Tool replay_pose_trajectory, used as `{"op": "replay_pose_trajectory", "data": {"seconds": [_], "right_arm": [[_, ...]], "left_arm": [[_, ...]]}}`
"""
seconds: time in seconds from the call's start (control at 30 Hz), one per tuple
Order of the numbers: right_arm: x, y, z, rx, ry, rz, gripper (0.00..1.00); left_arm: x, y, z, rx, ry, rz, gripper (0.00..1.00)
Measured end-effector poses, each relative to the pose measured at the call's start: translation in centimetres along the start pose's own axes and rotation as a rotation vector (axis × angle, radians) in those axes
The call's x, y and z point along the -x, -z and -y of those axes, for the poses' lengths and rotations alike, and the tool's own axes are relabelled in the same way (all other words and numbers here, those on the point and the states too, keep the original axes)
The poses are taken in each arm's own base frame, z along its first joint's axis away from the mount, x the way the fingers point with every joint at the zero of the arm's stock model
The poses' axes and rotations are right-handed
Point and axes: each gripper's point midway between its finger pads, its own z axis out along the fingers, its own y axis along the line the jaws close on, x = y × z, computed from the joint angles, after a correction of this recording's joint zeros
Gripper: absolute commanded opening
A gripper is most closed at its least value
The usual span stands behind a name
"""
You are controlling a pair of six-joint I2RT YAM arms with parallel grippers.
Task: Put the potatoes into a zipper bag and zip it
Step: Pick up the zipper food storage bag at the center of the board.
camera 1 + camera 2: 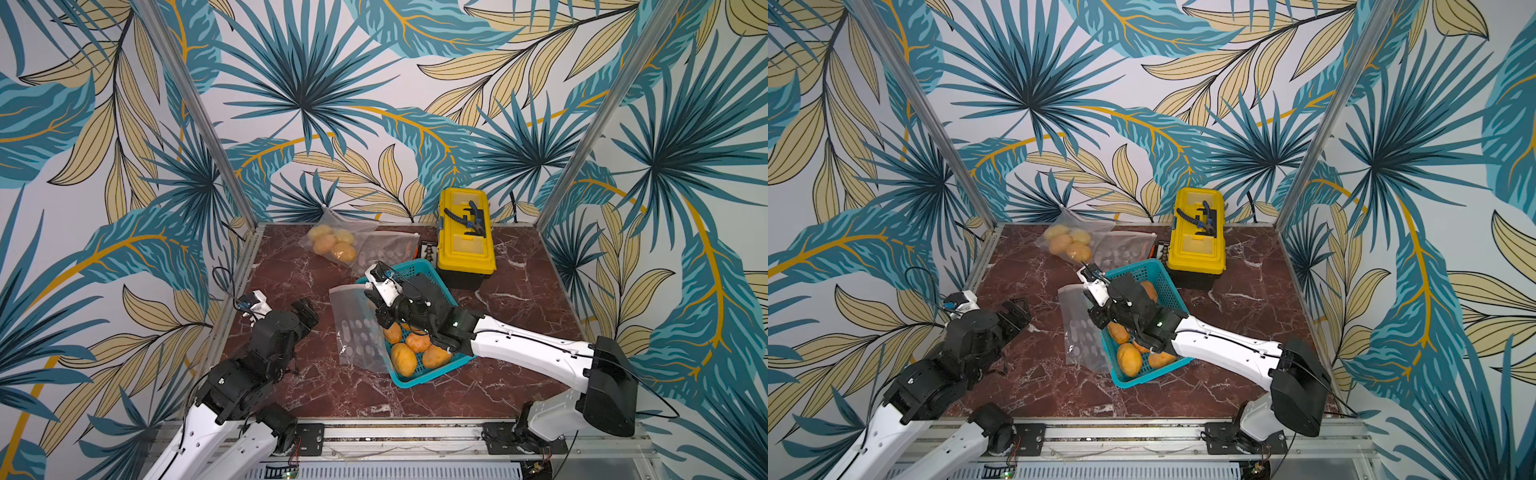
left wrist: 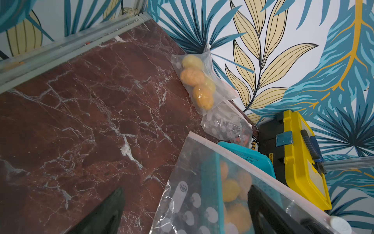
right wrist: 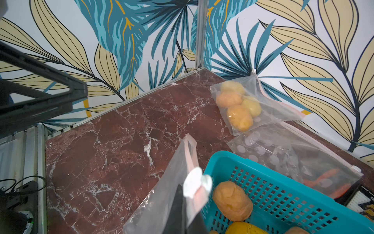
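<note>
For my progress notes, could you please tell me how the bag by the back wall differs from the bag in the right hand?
The back bag contains four potatoes; the held bag looks empty. The back bag lies on the table, untouched; the held bag stands up, pinched at its zip edge by the right hand. Both are clear zip bags.

Yellow-orange potatoes [image 1: 403,359], teal lattice-holed basket [image 1: 415,269], clear zipper bag [image 1: 357,328] with white dots, yellow toolbox [image 1: 465,245] on black base, dark red tabletop [image 1: 519,332] veined white like marble, wallpaper [image 1: 311,104] of teal and beige leaves
</note>
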Motion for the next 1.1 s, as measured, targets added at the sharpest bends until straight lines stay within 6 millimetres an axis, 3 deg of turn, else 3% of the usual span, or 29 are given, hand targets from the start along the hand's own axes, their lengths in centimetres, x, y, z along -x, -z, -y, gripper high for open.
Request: {"op": "replay_pose_trajectory", "data": {"seconds": [0.23,0.5,0.7,0.9,1.1], "right_arm": [[-1.6,0.5,-0.3,0.006,0.019,0.055,0.0],[-1.9,1.0,-1.7,0.026,0.075,0.123,0.0],[-1.8,1.1,-1.6,0.004,0.1,0.157,0.0],[-1.8,1.2,-1.6,0.0,0.11,0.173,0.0],[-1.4,1.3,-1.8,0.003,0.115,0.19,0.0]], "left_arm": [[-1.7,-1.0,2.3,-0.01,0.083,-0.125,0.97],[-3.9,-3.5,5.2,0.017,0.117,-0.257,0.97],[-4.8,-5.4,5.6,0.039,0.169,-0.33,0.87],[-6.3,-7.6,5.5,0.09,0.186,-0.412,0.83],[-6.4,-8.8,5.5,0.115,0.198,-0.433,0.82]]}}
